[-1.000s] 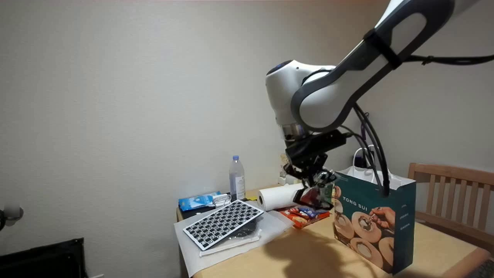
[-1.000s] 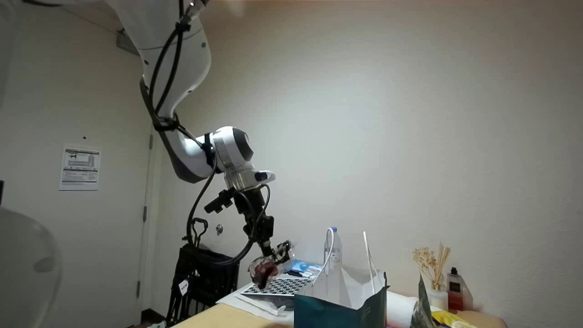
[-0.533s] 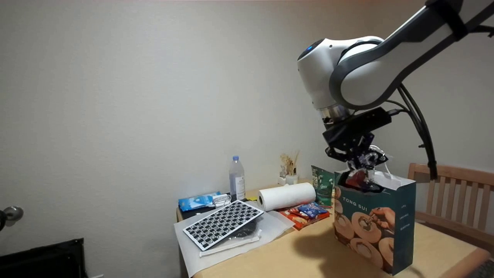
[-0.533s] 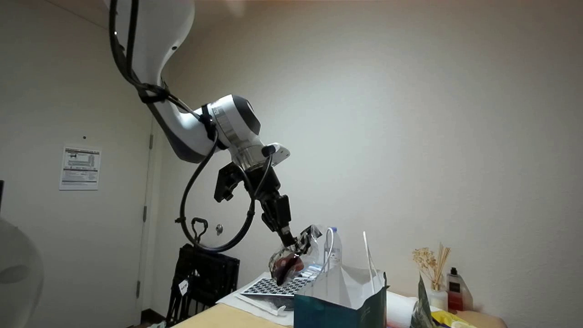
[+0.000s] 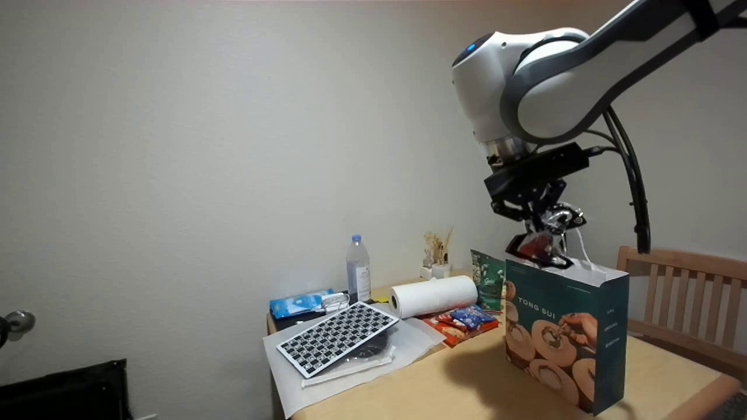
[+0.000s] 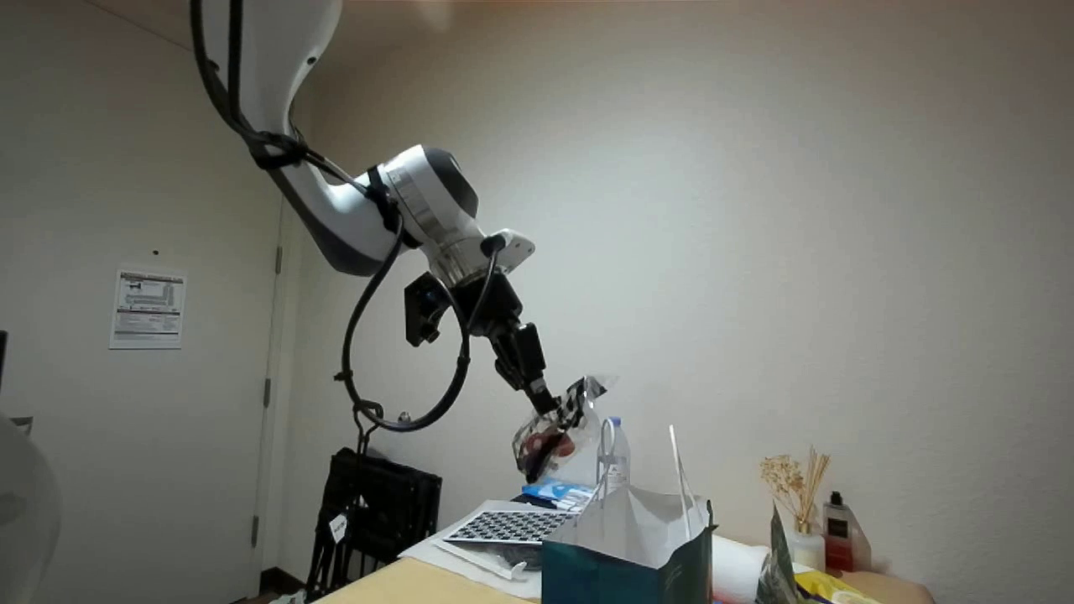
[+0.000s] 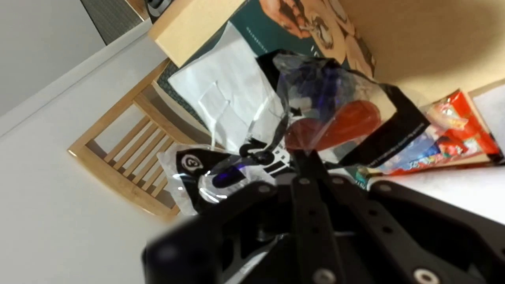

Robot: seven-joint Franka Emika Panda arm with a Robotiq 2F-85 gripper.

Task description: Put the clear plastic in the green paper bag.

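Note:
The clear plastic [image 5: 537, 248] is a see-through wrapper with black edging and brownish-red bits. It also shows in an exterior view [image 6: 544, 445] and large in the wrist view [image 7: 339, 122]. My gripper [image 5: 547, 224] is shut on it, fingertips together in the wrist view [image 7: 309, 157], and the plastic hangs below and around them. The green paper bag [image 5: 551, 326] stands upright on the table with its white handles up. In an exterior view the plastic overlaps the bag's top edge; in an exterior view [image 6: 625, 579] it appears up and left of the bag's opening.
A paper towel roll [image 5: 435, 296], red snack packets [image 5: 464, 326] and a green packet [image 5: 489, 280] lie or stand beside the bag. A checkered tray [image 5: 338, 338] and a clear bottle [image 5: 358, 271] are farther away. A wooden chair [image 5: 688, 291] is behind the table.
My gripper has carried the plastic up and to the right in both exterior views, then mostly straight up over the last half second. The bag has not moved.

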